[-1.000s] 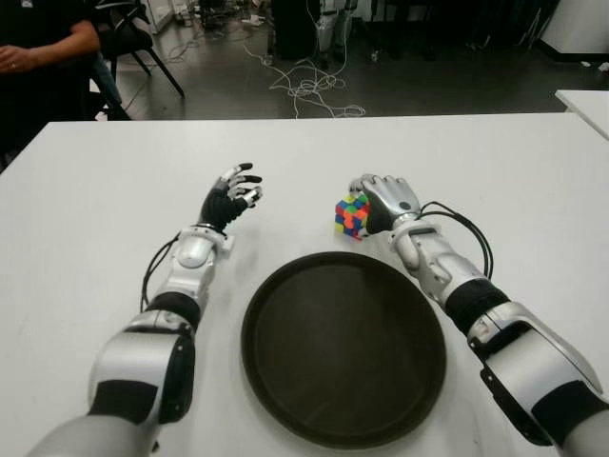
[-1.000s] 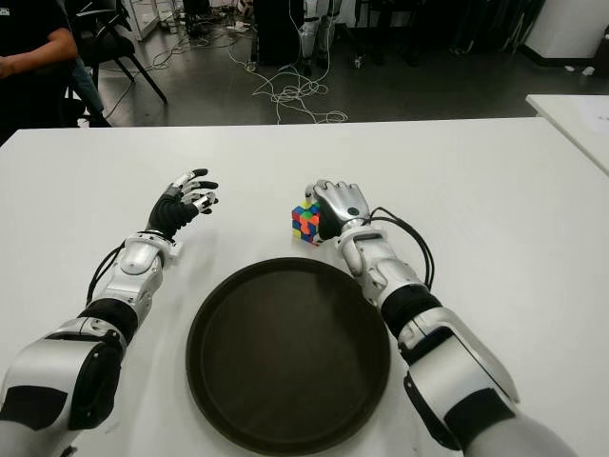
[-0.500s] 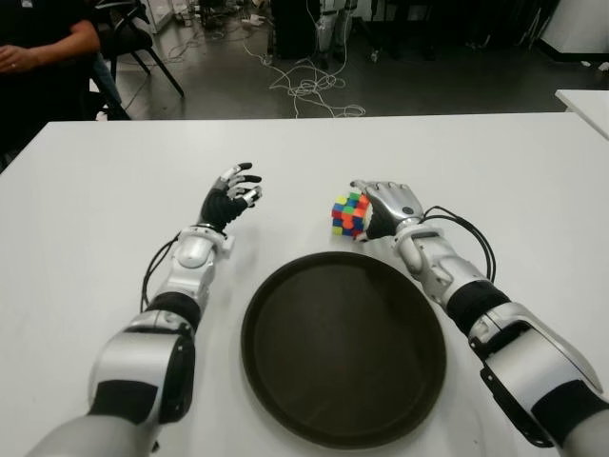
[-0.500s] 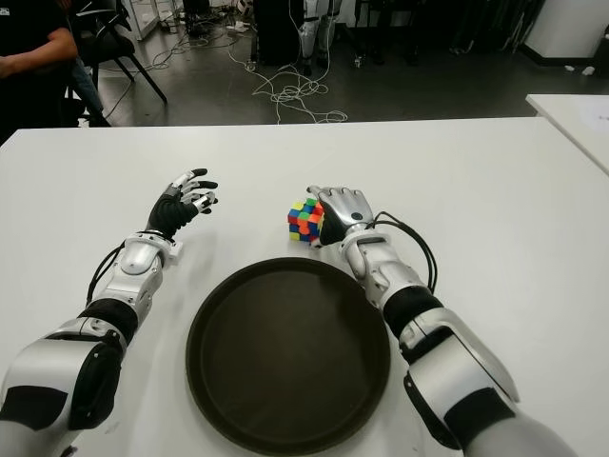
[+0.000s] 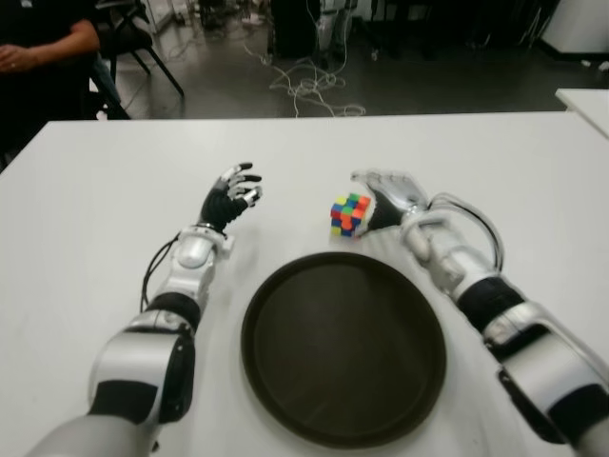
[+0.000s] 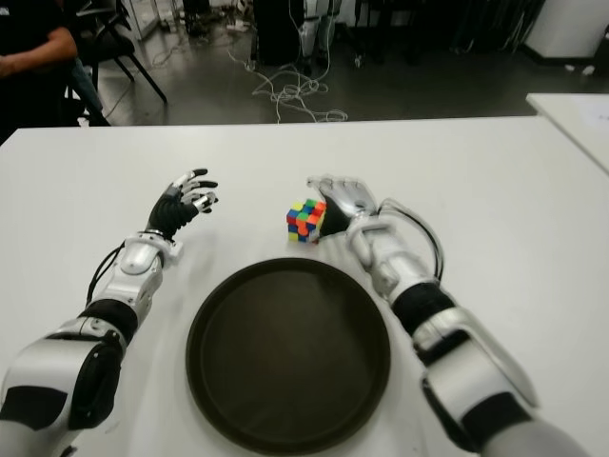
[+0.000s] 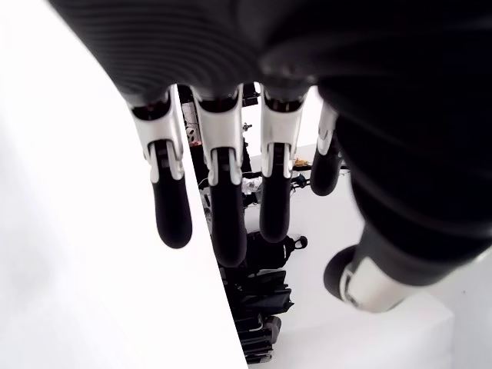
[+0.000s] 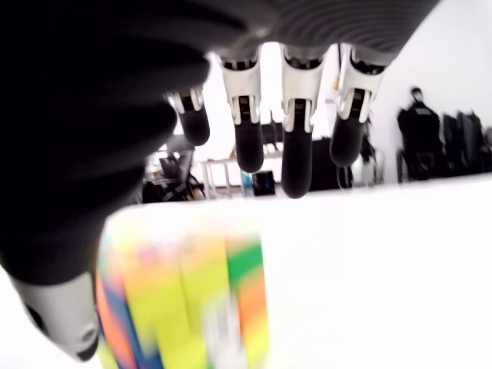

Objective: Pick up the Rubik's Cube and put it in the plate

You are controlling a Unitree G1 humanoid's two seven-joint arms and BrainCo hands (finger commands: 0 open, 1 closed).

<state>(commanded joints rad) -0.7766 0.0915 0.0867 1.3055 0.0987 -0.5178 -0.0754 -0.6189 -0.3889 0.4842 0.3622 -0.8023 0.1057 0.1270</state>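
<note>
The Rubik's Cube (image 5: 349, 215) stands on the white table (image 5: 86, 200) just beyond the far rim of the dark round plate (image 5: 343, 428). My right hand (image 5: 385, 198) is close against the cube's right side, fingers spread and reaching past its top. In the right wrist view the cube (image 8: 184, 300) fills the space under the palm, the thumb (image 8: 58, 323) lies beside it, and the fingers (image 8: 296, 154) stretch out beyond it without clasping it. My left hand (image 5: 231, 195) hovers open to the left of the cube and holds nothing.
A seated person (image 5: 43, 48) is at the far left corner of the table. Cables (image 5: 309, 90) lie on the floor behind the table. Another white table's corner (image 5: 585, 100) shows at the far right.
The cube has shifted a little to the left. My right hand's fingers have loosened from curled against the cube to spread, and its forearm has lifted and swung right. The left hand has not moved.
</note>
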